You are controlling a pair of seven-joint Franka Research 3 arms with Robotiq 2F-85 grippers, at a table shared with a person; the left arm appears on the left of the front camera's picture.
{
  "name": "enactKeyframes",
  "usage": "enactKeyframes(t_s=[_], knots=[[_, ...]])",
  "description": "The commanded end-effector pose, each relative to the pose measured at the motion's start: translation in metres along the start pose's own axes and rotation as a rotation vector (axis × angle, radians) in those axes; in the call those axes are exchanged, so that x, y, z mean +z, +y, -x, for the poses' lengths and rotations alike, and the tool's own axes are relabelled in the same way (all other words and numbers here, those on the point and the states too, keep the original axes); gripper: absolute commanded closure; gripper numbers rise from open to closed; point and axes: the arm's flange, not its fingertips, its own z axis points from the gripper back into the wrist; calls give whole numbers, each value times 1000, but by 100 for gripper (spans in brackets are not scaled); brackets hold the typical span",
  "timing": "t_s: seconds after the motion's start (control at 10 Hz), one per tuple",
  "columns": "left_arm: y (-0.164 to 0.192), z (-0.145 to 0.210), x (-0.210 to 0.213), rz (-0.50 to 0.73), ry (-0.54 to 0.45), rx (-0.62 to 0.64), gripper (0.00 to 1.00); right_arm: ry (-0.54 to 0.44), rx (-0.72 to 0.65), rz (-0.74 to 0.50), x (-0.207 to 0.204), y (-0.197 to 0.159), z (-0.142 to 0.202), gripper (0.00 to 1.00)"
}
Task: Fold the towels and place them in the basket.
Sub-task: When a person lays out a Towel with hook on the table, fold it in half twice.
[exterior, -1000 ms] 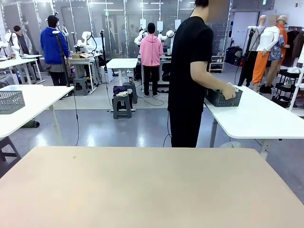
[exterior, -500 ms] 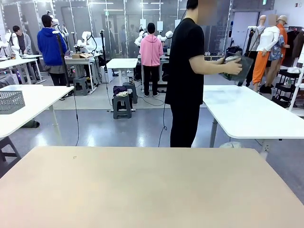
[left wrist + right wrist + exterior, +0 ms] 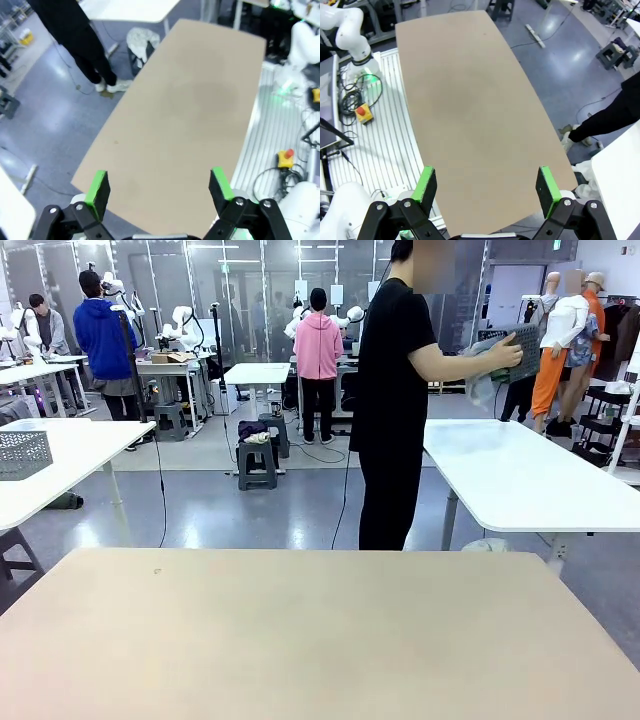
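Note:
A person in black stands beyond the far edge of my beige table, beside a white table at the right. Both hands hold the dark-grey basket tilted at chest height, and a pale towel hangs out of it. In the left wrist view my left gripper stands open high above the bare beige tabletop. The right wrist view has my right gripper open as well, also high over the tabletop, with nothing between its fingers.
A second mesh basket sits on a white table at the far left. A red emergency button and cables lie on the grooved base beside my table. The person's legs and shoes stand near the table's far side.
The person has lifted the basket off the white table to chest height and tipped it, so a towel now hangs out. My grippers have not changed.

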Motion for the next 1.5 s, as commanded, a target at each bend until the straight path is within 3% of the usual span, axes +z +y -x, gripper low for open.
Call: enactKeyframes(t_s=[0.0, 0.4, 1.1, 1.4], knots=[[5, 0, 7, 70, 3, 52, 0, -18, -32, -57, 9, -4, -2, 0], [5, -1, 10, 152, 6, 64, 0, -19, -24, -78, 7, -6, -3, 0], [2, -1, 3, 191, 39, -8, 0, 4, -21, -107, 1, -5, -2, 0], [4, 0, -1, 159, 11, 31, 0, -5, -39, -99, 0, -6, 0, 0]])
